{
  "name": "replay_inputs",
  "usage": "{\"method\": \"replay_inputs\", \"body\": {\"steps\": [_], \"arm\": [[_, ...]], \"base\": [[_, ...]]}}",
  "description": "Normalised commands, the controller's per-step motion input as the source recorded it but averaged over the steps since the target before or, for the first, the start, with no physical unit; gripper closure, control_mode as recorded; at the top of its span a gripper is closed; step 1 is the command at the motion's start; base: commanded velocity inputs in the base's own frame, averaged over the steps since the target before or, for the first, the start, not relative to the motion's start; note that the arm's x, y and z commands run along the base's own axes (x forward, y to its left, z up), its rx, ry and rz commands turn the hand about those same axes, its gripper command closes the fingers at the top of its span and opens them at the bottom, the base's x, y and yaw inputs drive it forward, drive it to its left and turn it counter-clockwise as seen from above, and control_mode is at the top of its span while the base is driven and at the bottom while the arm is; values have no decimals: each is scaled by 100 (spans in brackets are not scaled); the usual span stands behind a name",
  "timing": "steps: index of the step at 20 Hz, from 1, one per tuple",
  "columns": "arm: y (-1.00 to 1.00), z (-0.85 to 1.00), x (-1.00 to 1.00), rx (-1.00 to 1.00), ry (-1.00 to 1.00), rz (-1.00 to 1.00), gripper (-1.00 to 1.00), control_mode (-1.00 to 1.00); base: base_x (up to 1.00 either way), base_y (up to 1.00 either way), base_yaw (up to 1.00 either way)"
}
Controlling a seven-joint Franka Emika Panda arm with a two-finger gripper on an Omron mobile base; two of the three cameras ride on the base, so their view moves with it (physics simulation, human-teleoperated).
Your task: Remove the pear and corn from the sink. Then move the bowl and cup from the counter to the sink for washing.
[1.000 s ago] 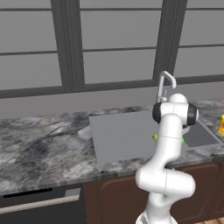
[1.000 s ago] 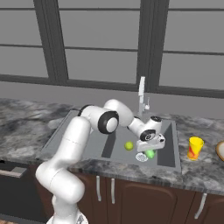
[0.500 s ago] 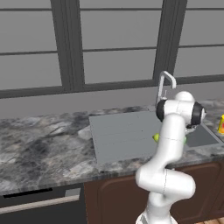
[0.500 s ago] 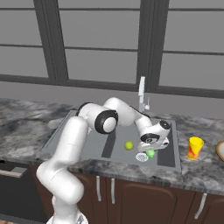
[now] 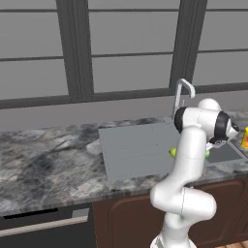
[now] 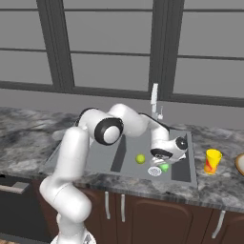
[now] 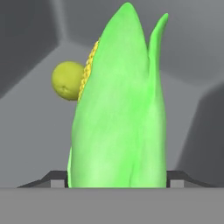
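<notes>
Grey marble counter (image 6: 28, 143) under big windows, with the sink (image 6: 190, 178) sunk into it and the faucet (image 6: 155, 97) at the back edge. We've got the gripper (image 6: 165, 162) down inside the basin, right over the corn (image 7: 120, 113); in the hand view the green husk with a yellow kernel strip sits between the two finger tips (image 7: 54, 178), which meet it on either side. We can tell from that close-up that both pads touch the husk, so we'd call it closed on the corn, a grip. Pear (image 6: 140, 158) lies on the basin floor just beside the gripper, near the round drain (image 6: 154, 171); it also shows behind the corn in the hand view. Cup (image 6: 212, 161), yellow with a red mark, stands on the counter right of the sink. Bowl (image 6: 239, 164) rim shows at the far right edge, beside the cup.
</notes>
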Motion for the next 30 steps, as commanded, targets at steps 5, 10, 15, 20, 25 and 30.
{"method": "replay_inputs", "body": {"steps": [5, 10, 15, 20, 25, 30], "arm": [[3, 46, -4, 0, 0, -3, 100, -100], [4, 44, -14, 0, 0, -3, 100, -100], [4, 32, -35, 4, -4, 0, 100, -100], [12, 41, -25, 1, -8, 0, 100, -100], [10, 46, -26, 0, -4, 0, 100, -100], [9, 46, -32, 0, 0, 0, 100, -100]], "base": [[0, 0, 0], [0, 0, 0], [0, 0, 0], [0, 0, 0], [0, 0, 0], [0, 0, 0]]}}
